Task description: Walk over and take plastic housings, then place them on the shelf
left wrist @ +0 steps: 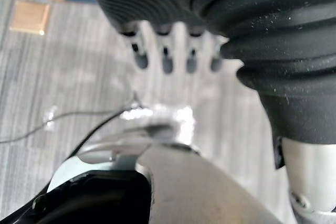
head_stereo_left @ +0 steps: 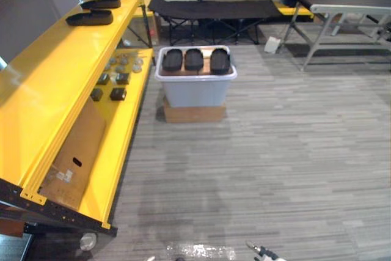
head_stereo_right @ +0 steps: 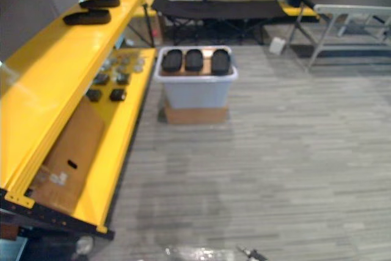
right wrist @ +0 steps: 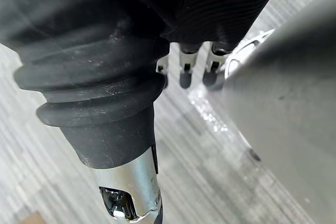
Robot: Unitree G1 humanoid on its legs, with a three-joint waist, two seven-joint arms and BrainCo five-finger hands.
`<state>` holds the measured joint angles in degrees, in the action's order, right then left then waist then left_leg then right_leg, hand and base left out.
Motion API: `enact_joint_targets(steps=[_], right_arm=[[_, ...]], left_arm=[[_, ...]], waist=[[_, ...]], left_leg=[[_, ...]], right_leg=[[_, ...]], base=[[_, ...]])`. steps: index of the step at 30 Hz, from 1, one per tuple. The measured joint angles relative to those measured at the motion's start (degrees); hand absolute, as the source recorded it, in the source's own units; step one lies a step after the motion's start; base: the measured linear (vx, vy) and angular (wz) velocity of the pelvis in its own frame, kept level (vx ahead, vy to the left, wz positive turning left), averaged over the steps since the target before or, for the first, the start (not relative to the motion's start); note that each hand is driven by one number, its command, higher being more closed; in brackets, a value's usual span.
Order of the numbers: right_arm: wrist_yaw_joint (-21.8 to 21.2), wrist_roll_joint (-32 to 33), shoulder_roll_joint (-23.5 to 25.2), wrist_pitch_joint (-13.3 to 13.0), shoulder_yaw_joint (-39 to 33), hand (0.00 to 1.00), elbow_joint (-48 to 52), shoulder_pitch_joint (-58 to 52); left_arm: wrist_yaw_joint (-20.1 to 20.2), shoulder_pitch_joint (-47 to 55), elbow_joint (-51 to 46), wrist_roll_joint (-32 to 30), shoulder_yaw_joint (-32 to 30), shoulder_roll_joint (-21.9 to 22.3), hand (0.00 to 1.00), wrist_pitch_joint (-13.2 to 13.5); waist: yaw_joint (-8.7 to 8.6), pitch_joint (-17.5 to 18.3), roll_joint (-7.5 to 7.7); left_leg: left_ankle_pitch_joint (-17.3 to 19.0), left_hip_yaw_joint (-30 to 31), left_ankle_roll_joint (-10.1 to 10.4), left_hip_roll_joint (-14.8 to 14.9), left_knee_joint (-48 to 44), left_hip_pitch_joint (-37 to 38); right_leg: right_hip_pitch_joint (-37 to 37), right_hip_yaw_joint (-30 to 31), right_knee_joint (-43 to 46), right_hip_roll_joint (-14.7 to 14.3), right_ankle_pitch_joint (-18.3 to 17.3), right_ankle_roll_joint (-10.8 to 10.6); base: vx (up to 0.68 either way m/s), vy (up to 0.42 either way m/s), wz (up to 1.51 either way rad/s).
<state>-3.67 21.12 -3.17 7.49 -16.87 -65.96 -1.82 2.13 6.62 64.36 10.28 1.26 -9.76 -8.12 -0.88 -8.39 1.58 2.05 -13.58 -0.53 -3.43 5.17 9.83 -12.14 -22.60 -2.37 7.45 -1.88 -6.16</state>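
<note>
Three black plastic housings point(head_stereo_left: 194, 60) lie side by side in a white bin point(head_stereo_left: 195, 87) on the floor ahead, a few steps away. Three more black housings point(head_stereo_left: 90, 18) rest at the far end of the yellow rack's top shelf point(head_stereo_left: 55, 71) on my left. My left hand point(left wrist: 168, 51) hangs over the grey floor with relaxed fingers and holds nothing. My right hand point(right wrist: 191, 69) also hangs by my side, fingers loose and empty. Both hands are far from the bin.
The bin stands on a flat cardboard box point(head_stereo_left: 194, 113). The rack's lower shelf point(head_stereo_left: 116, 145) carries small dark parts and a cardboard sheet point(head_stereo_left: 73, 157). A black folding cot point(head_stereo_left: 214, 10) and a grey table point(head_stereo_left: 342, 1) stand at the back.
</note>
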Motion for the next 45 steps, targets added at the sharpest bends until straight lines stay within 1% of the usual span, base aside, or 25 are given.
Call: enact_joint_targets(steps=[5,8,9,13,16,19,20,21,22,23,24,26,27,29,31,32,33,35,37,38,39,41,43,44,45], right_arm=[[-1.2,-0.4,-0.2,-3.1,-1.5,0.0,0.9,-0.7],[-1.6,-2.7,0.5,-7.9,-1.5,0.0,2.8,-0.9],[-1.8,-2.2,0.9,-10.3,-1.2,0.0,3.5,-1.7],[-2.8,-2.2,1.0,-12.8,0.5,0.0,4.3,-2.2],[-5.3,-2.2,0.8,-13.3,1.5,0.0,5.3,-2.7],[-7.6,-2.1,0.0,-12.5,2.1,0.0,5.7,-4.2],[-7.8,-2.1,-0.9,-10.8,2.4,0.0,5.5,-4.9],[-7.8,-2.2,-1.2,-9.2,2.3,0.0,3.9,-5.4],[-7.8,-2.1,-1.6,-8.8,2.0,0.0,3.6,-5.5],[-7.8,-2.1,-2.8,-8.6,2.3,0.0,3.5,-5.4],[-7.7,-2.2,-3.9,-8.3,1.7,0.0,3.3,-4.9],[-7.7,-2.6,-4.4,-8.3,0.2,0.0,2.9,-4.7],[-7.6,-3.8,-4.2,-8.4,-1.1,0.0,2.8,-4.2],[-7.5,-5.6,-3.6,-8.2,-3.0,0.0,3.1,-3.2],[-6.1,-8.5,-3.5,-6.9,-4.4,0.0,3.1,-3.2],[-6.0,-8.5,-3.5,-6.8,-4.4,0.0,3.1,-3.2],[-5.5,-8.3,-3.4,-5.8,-4.2,0.0,3.2,-3.5],[-5.0,-6.5,-2.9,-3.9,-3.3,0.0,3.3,-3.9],[-5.1,-6.0,-2.1,-2.3,-3.2,0.0,3.2,-2.2],[-5.1,-5.9,-1.5,-2.2,-3.0,0.0,2.4,-1.9],[-5.1,-5.4,-1.0,-2.3,-2.6,0.0,2.0,-0.9],[-4.8,-5.1,0.2,-2.9,-2.7,0.0,1.0,0.4],[-4.8,-6.3,0.0,-5.1,-2.6,0.0,1.4,0.5],[-4.7,-6.2,-0.5,-5.7,-2.1,0.0,1.2,0.5],[-4.5,-6.2,-0.6,-6.5,-0.9,0.0,1.3,0.6]], left_arm=[[1.4,-0.6,-0.3,-1.7,0.1,0.2,0.0,-0.2],[1.4,-1.1,-1.1,-1.9,0.2,0.0,0.0,-0.5],[1.4,-1.6,-1.2,-2.2,1.0,-0.4,0.0,-1.0],[1.6,-2.8,-1.2,-2.3,1.5,-1.2,0.0,-2.2],[2.4,-2.4,-1.2,-0.9,1.0,-1.8,0.0,-2.2],[1.4,-2.2,-2.1,12.0,-1.5,-1.9,0.0,-2.2],[0.2,-0.8,-3.0,16.5,-3.6,-1.1,0.0,-1.8],[0.2,-0.8,-3.0,19.8,-5.9,-0.8,0.0,-1.7],[0.3,-0.9,-3.1,20.9,-6.7,0.1,0.0,-2.1],[0.2,-1.1,-3.2,21.2,-8.9,2.1,0.0,-1.0],[0.3,-2.0,-2.9,21.1,-9.7,3.0,0.0,-0.7],[0.4,-2.3,-2.7,21.2,-10.0,4.0,0.0,-0.7],[0.6,-2.3,-3.0,21.3,-10.1,4.1,0.0,-0.5],[1.0,-2.3,-3.7,21.5,-10.4,4.0,0.0,-0.5],[0.9,-1.9,-4.8,20.9,-12.8,5.4,0.0,-0.9],[0.9,-1.9,-4.8,20.8,-13.0,5.5,0.0,-0.9],[0.9,-1.0,-4.7,19.9,-14.8,6.2,0.0,-2.4],[1.6,1.8,-4.5,17.9,-17.0,6.1,0.0,-4.4],[1.7,2.5,-3.4,15.5,-18.4,4.5,0.0,-5.7],[1.1,2.5,-2.3,13.9,-18.7,3.0,0.0,-6.1],[0.6,2.0,-1.9,11.9,-18.6,2.6,0.0,-6.2],[0.5,1.4,-1.9,11.6,-18.4,2.5,0.0,-5.3],[0.1,1.5,-2.2,11.8,-17.1,2.1,0.0,-4.0],[0.0,1.3,-2.5,12.0,-16.2,2.1,0.0,-2.7],[0.1,0.3,-2.7,12.4,-15.9,1.6,0.0,-1.1]], waist=[[-0.06,-1.6,-0.08],[-0.17,-3.1,-0.78],[-0.44,-3.5,-0.65],[-0.14,-4.5,0.18],[0.1,-4.7,1.13],[-0.3,-4.4,0.85],[-0.12,-3.2,-0.09],[-0.3,-2.2,0.54],[-0.22,-1.8,-0.57],[0.29,-2.1,-2.82],[0.16,-3.3,-3.8],[0.11,-3.5,-4.47],[0.53,-3.6,-4.43],[1.09,-3.8,-3.88],[2.03,-4.3,-4.93],[2.15,-4.4,-5.04],[3.42,-4.8,-5.58],[4.03,-4.4,-3.67],[4.34,-4.0,-0.54],[4.65,-3.2,2.25],[4.31,-3.4,2.71],[3.92,-4.4,2.49],[3.74,-4.9,2.26],[3.86,-4.8,2.0],[3.89,-4.6,1.42]], left_leg=[[1.4,2.0,-1.9,-1.0,0.0,0.1],[2.3,3.1,-3.7,0.1,-0.1,1.4],[2.7,4.1,-3.7,1.8,0.0,1.8],[4.2,3.4,-1.6,5.9,-0.4,3.2],[8.0,0.5,3.0,7.5,-3.7,5.9],[15.6,0.5,6.6,9.3,-11.0,6.0],[17.6,0.8,9.5,11.0,-15.3,5.6],[17.9,0.8,9.9,13.3,-28.3,0.1],[17.2,1.1,9.8,15.4,-36.4,-3.3],[16.3,0.7,8.9,19.3,-51.1,-10.1],[16.7,0.5,8.6,20.2,-57.5,-13.1],[16.8,0.2,8.5,18.2,-56.3,-15.0],[16.8,-0.1,8.4,16.0,-52.1,-16.7],[16.2,-1.0,8.0,12.1,-42.6,-20.3],[8.6,2.4,7.5,7.5,-22.9,-24.0],[8.1,2.6,7.5,7.4,-21.8,-24.0],[4.0,4.2,7.7,7.5,-14.9,-24.5],[-3.0,2.5,3.6,7.6,-18.1,-25.1],[-2.2,0.3,0.8,6.1,-22.8,-25.9],[-0.3,-0.3,-2.0,3.5,-23.6,-25.7],[1.1,-0.5,-3.5,2.4,-23.6,-24.5],[3.5,0.0,-3.5,2.0,-22.5,-20.1],[5.3,-0.4,-3.2,1.5,-20.3,-13.4],[6.1,-0.9,-3.2,1.8,-18.7,-9.8],[6.8,-1.0,-2.5,2.6,-17.5,-7.7]], right_leg=[[4.5,-0.8,13.8,3.6,-5.3,-0.7],[11.1,1.6,27.9,5.0,-6.7,0.9],[12.3,3.1,27.6,3.3,-9.4,1.5],[17.5,3.9,22.0,-0.2,-8.6,0.3],[20.3,4.2,17.1,-0.5,-4.2,-0.1],[21.8,5.8,18.0,-1.0,-2.0,1.5],[22.0,5.5,18.5,-2.4,-2.6,2.4],[21.2,5.4,18.5,-3.1,0.8,6.6],[19.7,5.0,17.4,-4.2,0.9,7.0],[16.2,4.7,14.5,-6.2,0.3,7.8],[11.7,4.6,11.6,-7.0,0.2,8.0],[6.7,5.3,8.7,-6.7,0.0,8.3],[3.8,5.6,7.0,-6.0,-0.3,8.7],[0.9,6.2,5.4,-4.6,-2.4,7.4],[-1.8,6.3,4.5,-4.4,-4.7,6.3],[-2.0,6.3,4.5,-4.5,-4.8,6.2],[-3.7,7.1,4.7,-5.0,-7.5,5.9],[-6.2,9.0,5.8,-4.1,-11.9,6.2],[-5.4,10.5,9.1,-1.2,-16.5,8.0],[-4.5,11.7,13.6,1.2,-17.3,7.9],[0.5,12.3,25.1,3.4,-15.0,3.5],[8.4,13.4,44.8,6.2,-10.8,-2.4],[11.8,10.1,52.1,9.0,-12.8,-0.4],[12.9,6.8,48.9,9.9,-14.1,0.8],[14.0,4.0,41.0,9.2,-14.5,0.4]], base=[[0.0,0.068,0.22],[0.05,0.07,0.11],[0.1,0.001,0.27],[0.16,-0.027,-0.01],[0.31,-0.048,-0.33],[0.41,-0.153,0.01],[0.59,-0.312,0.18],[0.61,-0.329,0.17],[0.52,-0.291,0.06],[0.44,-0.235,0.0],[0.54,-0.268,-0.02],[0.5,-0.205,-0.08],[0.42,-0.094,-0.3],[0.39,-0.034,-0.26],[0.37,0.089,-0.08],[0.31,0.154,-0.21],[0.33,0.206,-0.28],[0.47,0.265,-0.34],[0.48,0.212,-0.27],[0.5,0.158,-0.08],[0.5,0.169,0.01],[0.51,0.203,0.08],[0.49,0.182,-0.05],[0.43,0.108,-0.11],[0.4,0.085,-0.07]])
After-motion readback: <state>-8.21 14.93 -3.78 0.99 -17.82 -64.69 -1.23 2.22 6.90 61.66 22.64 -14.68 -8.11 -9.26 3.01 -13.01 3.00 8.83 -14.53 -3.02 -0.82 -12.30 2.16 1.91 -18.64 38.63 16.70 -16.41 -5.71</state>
